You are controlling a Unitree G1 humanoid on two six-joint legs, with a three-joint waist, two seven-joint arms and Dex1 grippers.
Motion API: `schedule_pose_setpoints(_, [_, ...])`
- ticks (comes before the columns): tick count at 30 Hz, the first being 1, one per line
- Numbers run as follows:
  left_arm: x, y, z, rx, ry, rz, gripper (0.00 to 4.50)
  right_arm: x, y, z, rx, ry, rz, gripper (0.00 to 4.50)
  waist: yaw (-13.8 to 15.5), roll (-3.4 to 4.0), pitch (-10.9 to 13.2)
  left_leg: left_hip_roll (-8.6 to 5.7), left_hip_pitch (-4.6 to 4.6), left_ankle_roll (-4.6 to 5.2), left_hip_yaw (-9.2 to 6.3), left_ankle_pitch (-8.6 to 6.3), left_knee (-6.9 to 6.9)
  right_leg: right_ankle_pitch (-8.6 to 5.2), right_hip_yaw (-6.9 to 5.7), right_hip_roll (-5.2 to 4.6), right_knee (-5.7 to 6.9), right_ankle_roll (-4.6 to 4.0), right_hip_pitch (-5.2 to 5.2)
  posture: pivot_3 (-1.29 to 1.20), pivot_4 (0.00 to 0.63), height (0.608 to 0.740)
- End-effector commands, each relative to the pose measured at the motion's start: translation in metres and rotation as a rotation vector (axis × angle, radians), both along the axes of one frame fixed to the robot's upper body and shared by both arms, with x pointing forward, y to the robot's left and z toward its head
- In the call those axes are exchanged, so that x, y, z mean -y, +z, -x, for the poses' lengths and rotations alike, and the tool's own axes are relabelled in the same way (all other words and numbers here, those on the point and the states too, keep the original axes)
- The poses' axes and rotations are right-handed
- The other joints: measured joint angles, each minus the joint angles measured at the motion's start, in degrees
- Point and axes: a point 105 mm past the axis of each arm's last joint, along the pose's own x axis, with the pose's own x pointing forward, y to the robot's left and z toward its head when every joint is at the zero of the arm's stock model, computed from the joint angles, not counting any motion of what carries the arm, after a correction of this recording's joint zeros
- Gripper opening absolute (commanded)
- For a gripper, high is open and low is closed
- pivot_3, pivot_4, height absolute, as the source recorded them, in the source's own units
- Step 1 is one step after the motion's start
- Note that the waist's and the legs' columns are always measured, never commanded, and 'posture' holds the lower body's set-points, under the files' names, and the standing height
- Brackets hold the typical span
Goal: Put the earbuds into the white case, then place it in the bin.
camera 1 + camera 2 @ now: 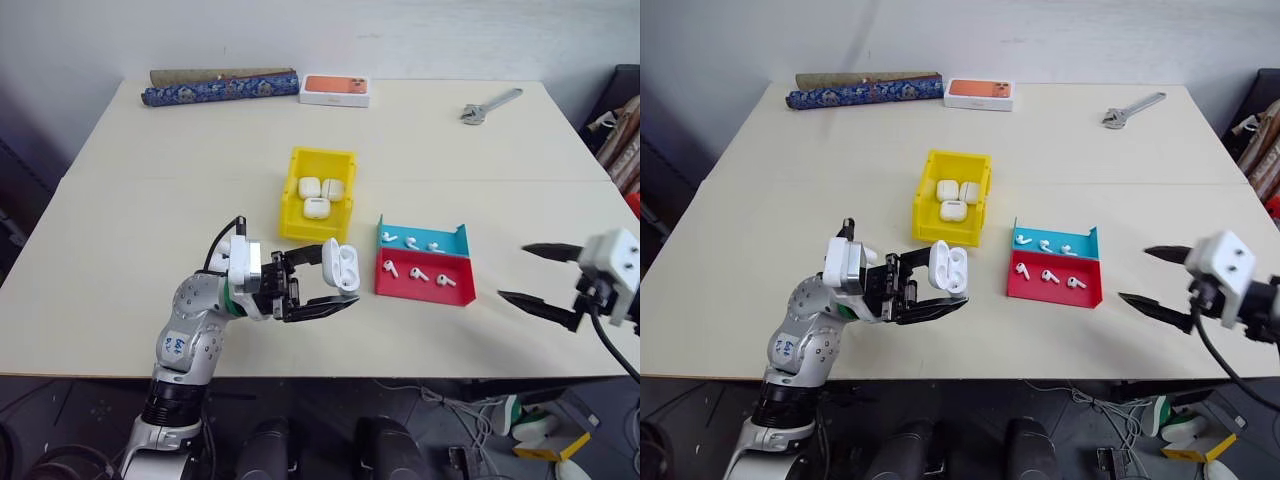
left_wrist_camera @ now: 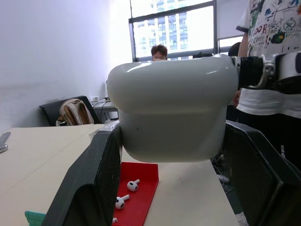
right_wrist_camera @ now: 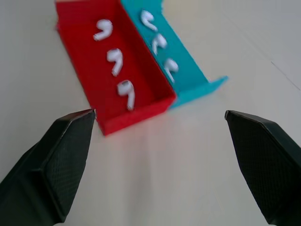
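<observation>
1. Right now my left gripper [image 1: 335, 285] has its jaws clamped on the white case [image 1: 341, 267], which is lifted off the worktop [image 1: 150, 220] with its lid hinged open.
2. Seen along my left wrist, the white case's rounded shell sits between my two black fingers [image 2: 89, 183], pinched from either side.
3. My right gripper [image 1: 535, 275] hangs over the worktop's right part with its jaws spread wide apart and nothing between them.
4. Its fingertips [image 3: 70, 141] point toward the red tray [image 1: 425, 275], which lies between my two grippers.
5. Three earbuds [image 1: 418, 273] rest in the red tray, apart from one another.
6. Touching the red tray's far side is the blue tray [image 1: 455, 240], with three more earbuds lying in it.
7. Just beyond my left gripper stands the bin [image 1: 300, 215], bright yellow, and three closed white cases [image 1: 318, 195] lie together inside it.
8. Farther off, at the worktop's back edge, lie a rolled blue patterned cloth [image 1: 220, 90] and a white box with an orange picture [image 1: 336, 89].
9. A wrench [image 1: 490, 106] lies at the far right of the worktop, well apart from the trays.
10. My left wrist view shows a person [image 2: 270, 70] in a printed white shirt standing beyond the worktop.
</observation>
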Motion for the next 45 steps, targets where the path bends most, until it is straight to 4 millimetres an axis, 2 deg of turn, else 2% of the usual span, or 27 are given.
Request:
schedule_pose_setpoints(1, [0.001,0.004,0.001,0.012,-0.011,0.019,2.77,-0.028,-0.005,-0.001,-0.095,0.023,0.072,4.5,0.5,-0.01,0.0,0.0,-0.04,-0.01,-0.09,-0.01,0.0,0.0,-0.07,0.01,-0.05,0.0,0.02,0.0,0.15,0.74])
schedule_pose_setpoints(3, [0.002,0.003,0.001,0.014,-0.005,0.016,2.77,-0.032,-0.009,-0.004,-0.123,0.013,0.128,4.5,1.33,-0.01,0.01,-0.04,-0.19,0.0,-0.15,0.0,0.01,0.0,-0.14,0.0,-0.13,0.0,-0.03,0.0,0.15,0.74])
schedule_pose_setpoints(6, [0.0,0.0,0.001,0.013,0.023,0.002,2.77,-0.038,-0.016,-0.009,-0.15,0.017,0.182,3.89,1.56,-0.01,0.01,-0.1,-0.29,0.1,-0.15,-0.06,0.03,0.03,-0.21,0.0,-0.36,0.05,0.0,0.0,0.15,0.74])
schedule_pose_setpoints(13, [-0.002,-0.003,0.003,-0.011,0.039,0.0,2.77,-0.031,-0.028,-0.026,-0.143,-0.04,0.304,1.42,1.39,-0.01,0.01,-0.16,-0.34,0.19,-0.06,-0.11,0.02,0.1,-0.28,0.12,-0.48,0.17,0.02,0.0,0.15,0.74])
schedule_pose_setpoints(19, [-0.001,-0.004,0.002,-0.016,0.046,-0.006,2.77,-0.031,-0.038,-0.028,-0.177,-0.017,0.37,1.42,1.32,-0.01,0.0,-0.16,-0.32,0.18,-0.04,-0.11,0.02,0.1,-0.27,0.15,-0.49,0.17,0.01,0.0,0.15,0.74])
schedule_pose_setpoints(31, [-0.001,-0.006,0.005,-0.024,0.053,-0.016,2.77,-0.032,-0.046,-0.029,-0.212,-0.018,0.414,1.42,1.32,-0.01,0.01,-0.15,-0.33,0.17,-0.03,-0.11,0.02,0.1,-0.27,0.13,-0.5,0.17,0.01,0.0,0.15,0.74])
schedule_pose_setpoints(45, [-0.003,-0.009,0.008,-0.034,0.063,-0.023,2.77,-0.027,-0.046,-0.039,-0.218,-0.044,0.469,1.42,1.25,0.0,0.01,-0.14,-0.33,0.16,-0.03,-0.11,0.01,0.1,-0.26,0.13,-0.51,0.17,0.0,0.0,0.15,0.74])
